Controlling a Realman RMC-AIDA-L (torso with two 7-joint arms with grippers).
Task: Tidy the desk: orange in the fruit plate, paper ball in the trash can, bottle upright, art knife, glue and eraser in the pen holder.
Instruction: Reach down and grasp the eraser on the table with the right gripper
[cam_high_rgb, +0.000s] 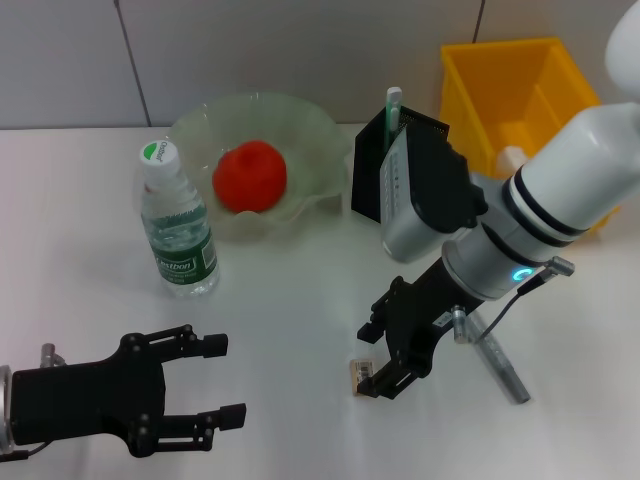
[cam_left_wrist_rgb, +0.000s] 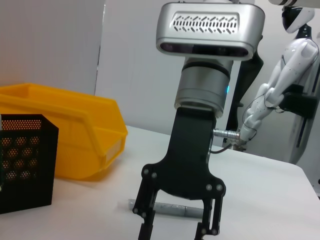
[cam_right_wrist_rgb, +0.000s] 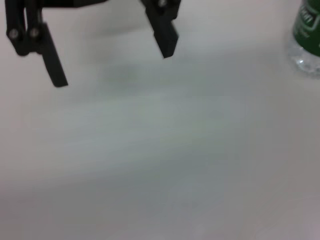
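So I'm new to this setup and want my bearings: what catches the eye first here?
The orange in the pale green fruit plate at the back of the desk stands out, with the upright bottle beside it. The right tool reaches down over a small eraser near the front, with the yellow trash can behind. The left tool waits open at the front left.

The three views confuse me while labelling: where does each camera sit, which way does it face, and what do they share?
Head view: above, looking down at table, bottle, bowl; both tools show.
Left wrist view: low, facing across at the right tool, yellow bin, pen holder.
Right wrist view: facing across the table at the left tool.
Shared: bottle in head and right wrist views.
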